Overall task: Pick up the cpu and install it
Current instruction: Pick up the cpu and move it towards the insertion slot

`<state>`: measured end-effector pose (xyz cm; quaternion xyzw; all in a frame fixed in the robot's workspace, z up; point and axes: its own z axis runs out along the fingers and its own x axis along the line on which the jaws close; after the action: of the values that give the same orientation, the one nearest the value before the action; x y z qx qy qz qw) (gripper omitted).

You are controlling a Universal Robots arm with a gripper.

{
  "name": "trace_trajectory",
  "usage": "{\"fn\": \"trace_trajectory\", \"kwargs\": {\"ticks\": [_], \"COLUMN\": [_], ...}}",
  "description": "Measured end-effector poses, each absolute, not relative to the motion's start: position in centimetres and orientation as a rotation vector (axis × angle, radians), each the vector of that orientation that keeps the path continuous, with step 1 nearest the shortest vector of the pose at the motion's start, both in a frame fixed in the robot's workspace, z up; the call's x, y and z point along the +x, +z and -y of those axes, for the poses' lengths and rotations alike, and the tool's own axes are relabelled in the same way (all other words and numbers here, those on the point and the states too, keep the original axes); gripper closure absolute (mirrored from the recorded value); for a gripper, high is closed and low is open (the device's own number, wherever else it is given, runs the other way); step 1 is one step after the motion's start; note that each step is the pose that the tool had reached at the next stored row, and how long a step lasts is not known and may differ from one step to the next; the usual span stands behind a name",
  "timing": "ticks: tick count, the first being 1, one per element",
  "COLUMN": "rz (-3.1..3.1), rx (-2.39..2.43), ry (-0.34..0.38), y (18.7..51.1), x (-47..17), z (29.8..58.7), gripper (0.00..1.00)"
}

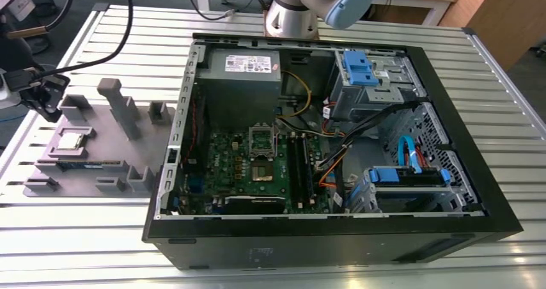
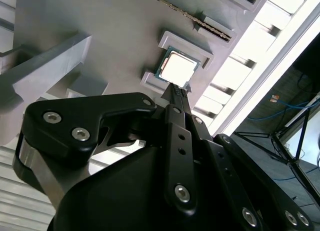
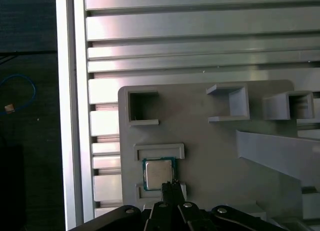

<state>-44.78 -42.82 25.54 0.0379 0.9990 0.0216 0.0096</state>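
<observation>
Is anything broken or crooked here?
Nothing stands out. The chip lies flat and square in its pocket on the grey tray, with the end effector close to one edge. The computer case lies open on the table.

High exterior overview, wrist views share cpu (image 2: 178, 67) (image 3: 159, 173)

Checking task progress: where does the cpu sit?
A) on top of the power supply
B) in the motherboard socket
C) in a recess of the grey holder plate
C: the cpu lies in a framed recess of the grey holder plate, with the gripper close by it.
</observation>
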Motion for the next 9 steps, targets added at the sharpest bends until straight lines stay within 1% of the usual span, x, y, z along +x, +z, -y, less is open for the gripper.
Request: {"fn": "trace_trajectory", "kwargs": {"ticks": [9], "rz": [-3.119], "rx": [0.118], "ry": [0.068], "y": [25.35], "x": [-44.78], "z": [42.82], "gripper": [0.89]}}
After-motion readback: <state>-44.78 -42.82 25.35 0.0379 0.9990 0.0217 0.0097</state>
